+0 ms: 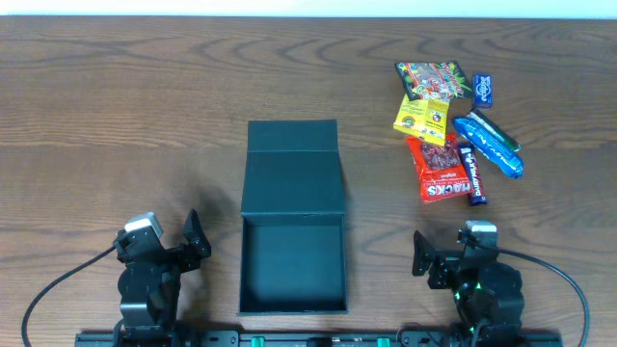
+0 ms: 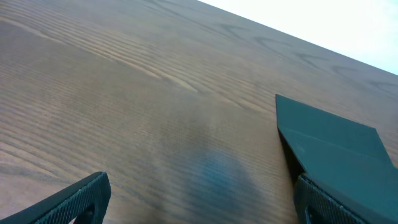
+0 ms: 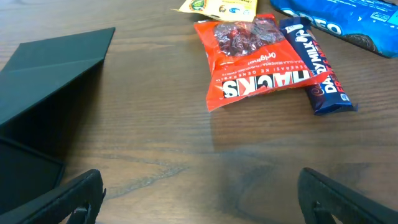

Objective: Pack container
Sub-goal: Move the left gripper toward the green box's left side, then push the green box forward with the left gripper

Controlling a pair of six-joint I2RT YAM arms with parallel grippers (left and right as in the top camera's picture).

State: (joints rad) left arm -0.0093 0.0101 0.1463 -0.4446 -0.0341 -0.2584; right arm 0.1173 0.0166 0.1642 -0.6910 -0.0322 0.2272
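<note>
1. Wood-grain table (image 1: 116, 87) fills all three views, with a pale strip of wall along the top edge of the overhead one.
2. Left gripper (image 2: 204, 200) hangs over bare wood with its jaws spread wide and nothing between them. In the overhead view it sits at lower left, apparently parked clear of the box.
3. Right gripper (image 3: 208, 196) is just as wide and just as empty, at lower right of the overhead view. Its camera looks straight at the snacks, so it is probably the arm that will fetch them.
4. Container (image 1: 292, 265) lies at lower centre between the two grippers, open and empty. Its lid (image 1: 292, 169) is folded back toward the top of the frame, away from the arms, which leaves the mouth free from above.
5. Snacks lie heaped at upper right, well apart from the container.
   - The red packet (image 3: 255, 56) is nearest the right gripper.
   - A chocolate bar (image 3: 320, 74) touches its right side.
   - A yellow packet (image 1: 422, 118) overlaps its top edge.
   - A blue packet (image 1: 489, 145) lies further right.
6. Packing looks not yet begun, and the red packet seems the easiest first pick.
</note>
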